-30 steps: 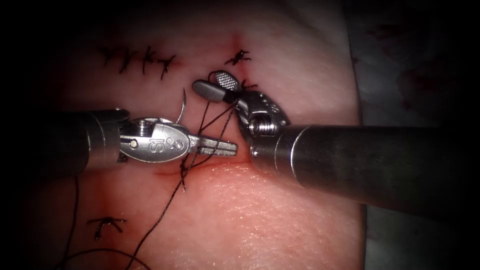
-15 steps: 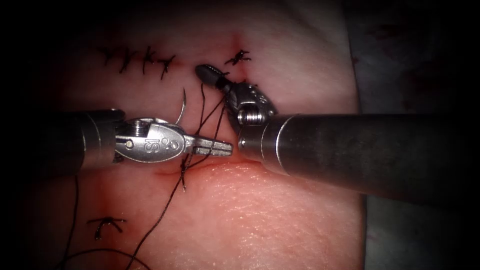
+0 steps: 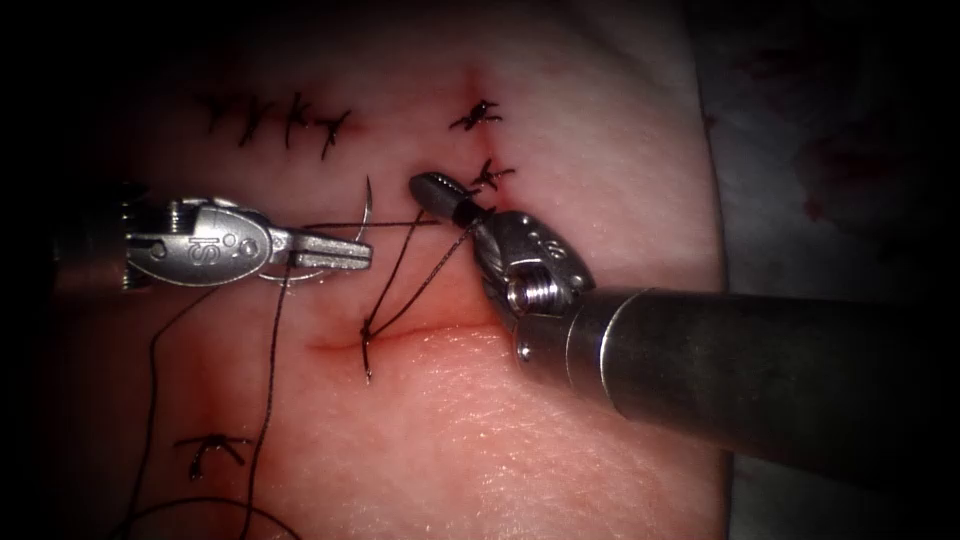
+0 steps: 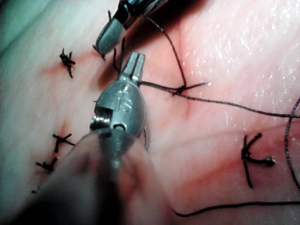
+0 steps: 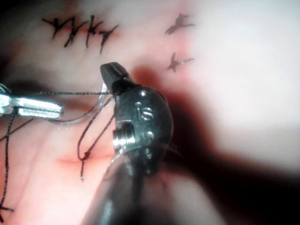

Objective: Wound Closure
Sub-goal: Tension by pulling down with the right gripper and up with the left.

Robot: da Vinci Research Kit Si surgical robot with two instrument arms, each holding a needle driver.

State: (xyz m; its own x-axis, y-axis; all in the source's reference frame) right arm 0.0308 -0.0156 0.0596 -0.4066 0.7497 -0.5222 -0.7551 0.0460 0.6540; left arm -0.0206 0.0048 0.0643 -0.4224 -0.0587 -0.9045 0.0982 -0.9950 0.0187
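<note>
The thread (image 3: 400, 265) was pinched by both hands; the left hand (image 3: 345, 250) was seen at centre left, the right hand (image 3: 435, 190) above the cut (image 3: 400, 338); the curved needle (image 3: 366, 212) lay loose on the tissue (image 3: 560, 130) behind the left hand, held by neither.

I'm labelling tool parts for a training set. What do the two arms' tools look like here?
Both are bare metal. The left tool has a rounded silver clevis stamped with characters, a round pivot pin and slim tapered jaws. The right tool has a thick grey tubular shaft, a silver wrist with a ridged pulley and small holes, and darker short jaws.
</note>
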